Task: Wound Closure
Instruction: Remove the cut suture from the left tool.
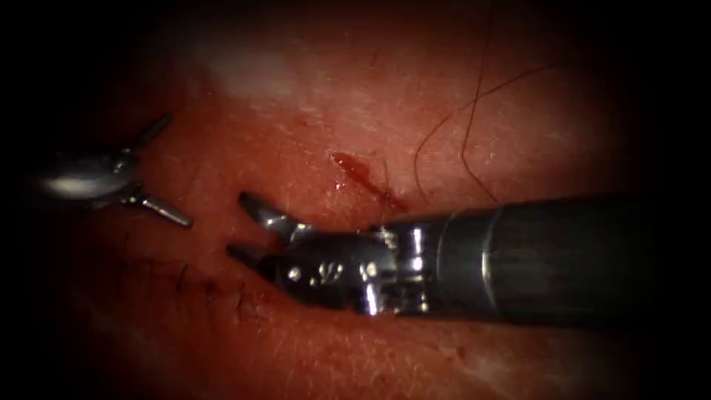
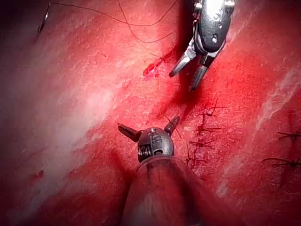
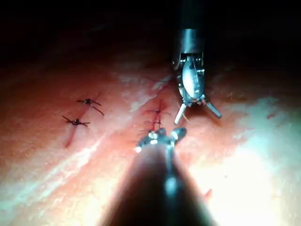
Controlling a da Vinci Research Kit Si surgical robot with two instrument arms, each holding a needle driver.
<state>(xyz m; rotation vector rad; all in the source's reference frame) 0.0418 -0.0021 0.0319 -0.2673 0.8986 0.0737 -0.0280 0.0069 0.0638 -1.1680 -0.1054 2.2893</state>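
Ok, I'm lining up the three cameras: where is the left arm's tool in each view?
Endoscope view: left arm's tool at far left, jaws open, empty, left of the stitches.
Left wrist view: beside the stitches, opposite the right arm's tool, also open and empty.
Right wrist view: just beyond the stitches.
Shared landmark: the stitches; the needle seems to lie free on the tissue.

The tissue (image 1: 311, 96) carries everything here. On it lie a loose dark thread (image 1: 474, 111), a small patch of red fluid (image 1: 355, 169), and stitches (image 1: 207, 285) along the cut.
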